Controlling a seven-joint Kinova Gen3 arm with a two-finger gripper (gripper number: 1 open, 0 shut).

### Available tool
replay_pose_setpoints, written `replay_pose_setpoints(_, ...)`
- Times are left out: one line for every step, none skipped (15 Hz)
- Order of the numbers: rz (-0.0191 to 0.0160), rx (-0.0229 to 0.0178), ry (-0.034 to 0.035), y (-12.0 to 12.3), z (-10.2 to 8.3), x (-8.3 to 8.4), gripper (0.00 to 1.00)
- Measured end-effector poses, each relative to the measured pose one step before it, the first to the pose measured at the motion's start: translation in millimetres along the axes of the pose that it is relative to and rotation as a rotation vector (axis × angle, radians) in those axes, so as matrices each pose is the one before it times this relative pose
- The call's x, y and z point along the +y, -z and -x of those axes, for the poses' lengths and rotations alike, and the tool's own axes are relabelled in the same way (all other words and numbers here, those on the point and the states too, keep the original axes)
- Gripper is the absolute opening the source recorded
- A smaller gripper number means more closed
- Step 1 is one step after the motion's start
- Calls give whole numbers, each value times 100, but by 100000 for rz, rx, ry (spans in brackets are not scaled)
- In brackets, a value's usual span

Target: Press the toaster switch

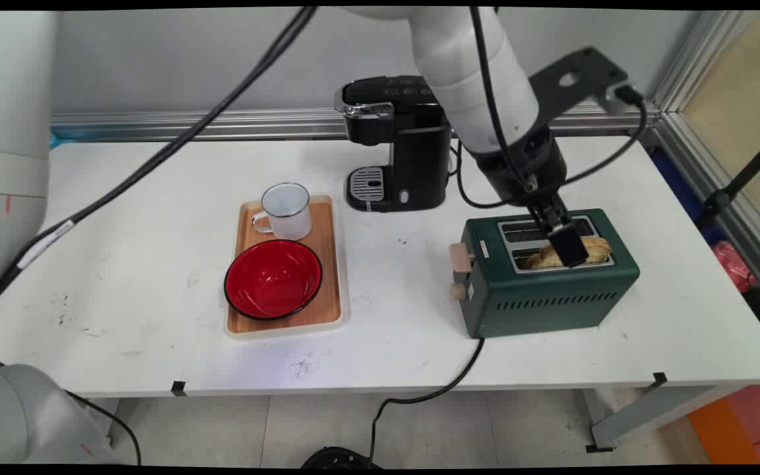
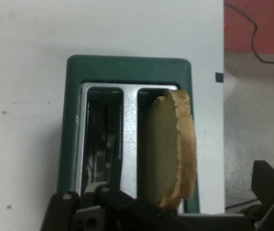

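Near tabletop's left-center: wooden tray (image 1: 328, 264) w/ red bowl (image 1: 273, 278) at its near end, white enamel mug (image 1: 285, 211) at its far end. Toward right edge: green toaster (image 1: 545, 297), lever end facing the tray, cord running off the near edge. Slice of toast (image 2: 170, 149) standing partway out of the near slot — far slot vacant. Black gripper (image 1: 565, 237) down over the slots, right at the toast; wide open, not clenched on it. Farther back, near the far edge: black coffee machine (image 1: 396, 145).
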Motion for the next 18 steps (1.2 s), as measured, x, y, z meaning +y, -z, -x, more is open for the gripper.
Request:
replay_pose_setpoints(39,828,-201,796,125,194,100)
replay_pose_setpoints(-19,550,-170,561,99,122,100)
replay_pose_setpoints(-134,751,-387,925,233,183,100)
replay_pose_setpoints(-298,864,-428,1157,332,174,100)
replay_pose_setpoints(-368,876,-410,1202,391,160,100)
replay_pose_setpoints(-391,687,-335,1062,400,112,100)
replay_pose_setpoints(-315,454,-201,718,268,61,100)
replay_pose_setpoints(-469,545,-319,1070,470,78,100)
replay_pose_setpoints(-386,355,-178,710,322,32,100)
replay_pose_setpoints(-543,415,-318,1035,550,51,100)
replay_pose_setpoints(-873,590,-374,1164,684,28,100)
replay_pose_setpoints(-1062,611,-393,1199,834,5,100)
replay_pose_setpoints(-713,288,-274,674,579,24,100)
replay_pose_setpoints(-509,178,-269,456,461,15,100)
replay_pose_setpoints(-629,75,-499,565,707,47,100)
replay_pose_setpoints(-574,145,-860,464,789,82,100)
replay_pose_setpoints(-465,94,-919,284,748,71,100)
replay_pose_setpoints(-374,127,-816,81,593,24,100)
